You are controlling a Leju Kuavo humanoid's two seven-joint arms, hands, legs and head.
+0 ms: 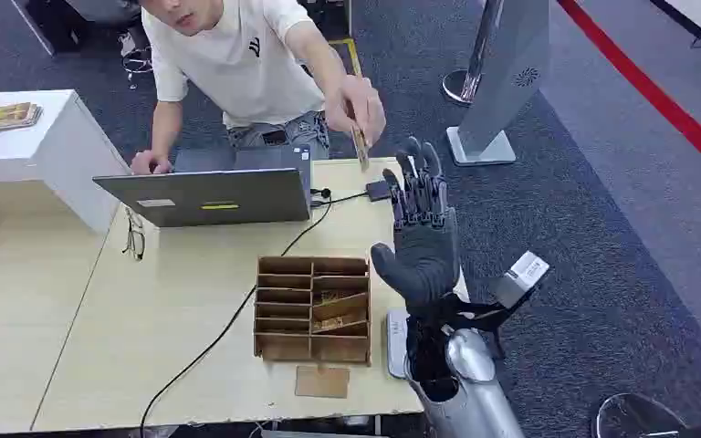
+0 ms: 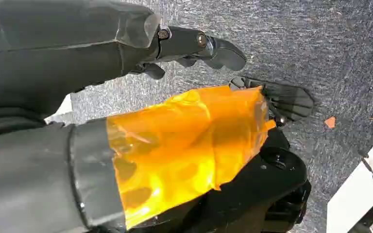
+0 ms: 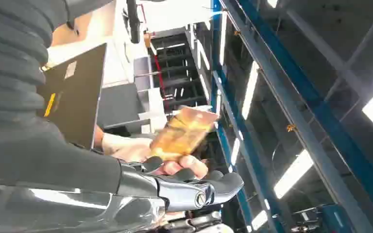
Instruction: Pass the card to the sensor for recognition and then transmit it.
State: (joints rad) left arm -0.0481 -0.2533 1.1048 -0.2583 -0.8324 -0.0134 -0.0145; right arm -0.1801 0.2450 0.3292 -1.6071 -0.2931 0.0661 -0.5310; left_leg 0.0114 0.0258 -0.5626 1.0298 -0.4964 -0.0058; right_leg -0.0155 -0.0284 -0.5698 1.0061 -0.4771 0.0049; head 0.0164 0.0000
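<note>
Starting at the left of the head view, a white cabinet [image 1: 27,137] stands by the worktop [image 1: 173,310], and a grey laptop [image 1: 210,193] sits near the far edge with a person [image 1: 237,55] bent over behind it. A black cable [image 1: 228,324] runs from the laptop area across the worktop toward the near edge. Further right sits a cardboard organiser [image 1: 313,308] with slotted compartments, a couple of which hold something golden; a flat brown piece [image 1: 321,381] lies just in front of it.

The left hand [image 2: 189,48] hangs over grey carpet in its wrist view, fingers loosely extended and gripping nothing.

Next comes the person's hand [image 1: 358,109], pinching the card [image 1: 360,144] above the far right corner of the worktop. Just right of it the right hand [image 1: 423,233] is raised upright, fingers straight and spread, palm empty. In the right wrist view the card [image 3: 183,132] sits just beyond the robot's fingertips [image 3: 223,183], apparently not yet touching them.

By my reading the task has barely begun: the robot does not hold the card. A small dark device [image 1: 379,190] on the cable near the laptop may be the sensor, though I cannot tell. Taking the card, presenting it for recognition and passing it on all appear to remain.
</note>
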